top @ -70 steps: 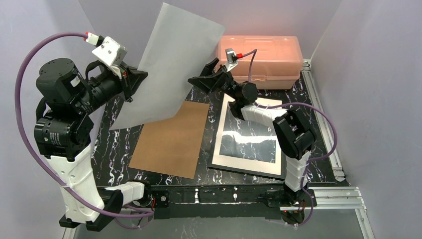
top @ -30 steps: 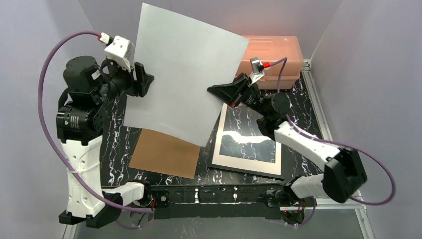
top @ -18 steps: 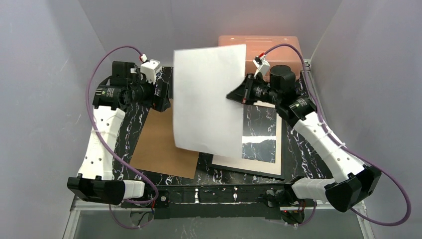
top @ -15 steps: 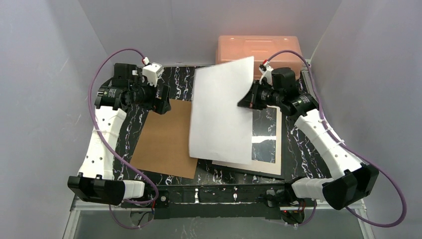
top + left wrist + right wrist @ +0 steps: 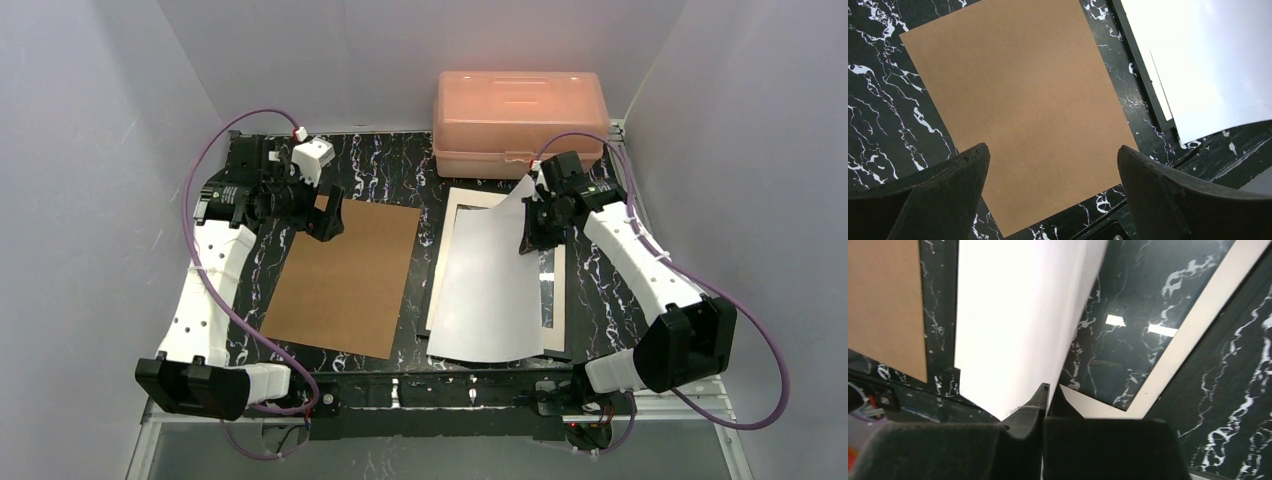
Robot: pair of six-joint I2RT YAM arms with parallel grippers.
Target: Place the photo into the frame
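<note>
The frame (image 5: pixel 556 300) is mostly covered by the photo (image 5: pixel 490 290), whose right edge is pinched and lifted by the right gripper (image 5: pixel 526 230). The far side is blocked by the pink box (image 5: pixel 518 120). 2 strips of table (image 5: pixel 418 280) can be passed: 1 narrow, between frame and brown board (image 5: pixel 345 275), and 1 right of the frame.

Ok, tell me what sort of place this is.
Most likely a robotics lab test cell, not a home or shop: plain grey walls box in a black marbled table, a left arm and right arm are bolted at its near edge, and aluminium rails run along it.
</note>
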